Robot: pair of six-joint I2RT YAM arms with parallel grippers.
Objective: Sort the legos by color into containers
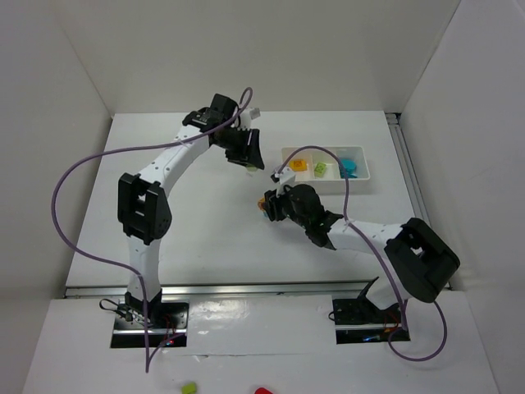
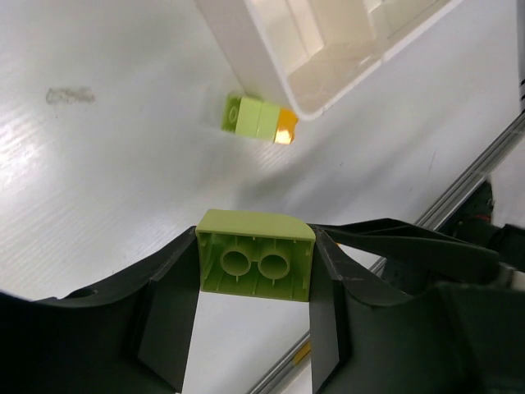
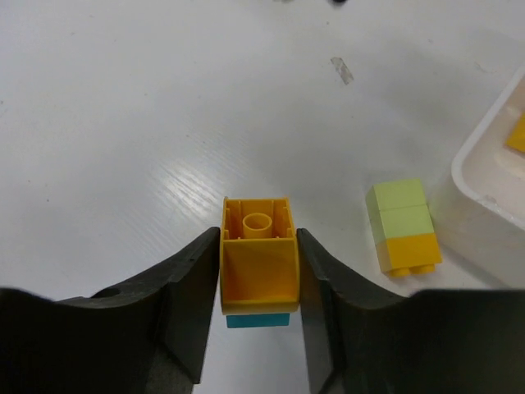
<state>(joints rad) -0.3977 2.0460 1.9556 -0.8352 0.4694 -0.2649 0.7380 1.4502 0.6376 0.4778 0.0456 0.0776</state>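
On the tabletop (image 1: 205, 230) we see the tray (image 1: 328, 188), upper right. The left tool (image 2: 256, 279) pinches a lime brick (image 2: 254, 258); the right tool (image 3: 258, 275) pinches an orange-and-cyan stack (image 3: 257, 250). The tray's compartments hold, left to right, an orange lego (image 1: 299, 165), a lime lego (image 1: 321, 168) and a cyan lego (image 1: 350, 167). A lime-and-orange stack (image 3: 402, 226) lies just beside the tray.

table (image 3: 123, 98): smooth white, faint sheen | lime brick (image 2: 254, 263), orange brick (image 3: 258, 254): glossy plastic | tray (image 2: 250, 53): glossy white plastic

Loose brick stack (image 3: 402, 228) on table (image 1: 221, 246), just beside tray (image 1: 326, 185) left end; bricks (image 1: 320, 168) in all three compartments.
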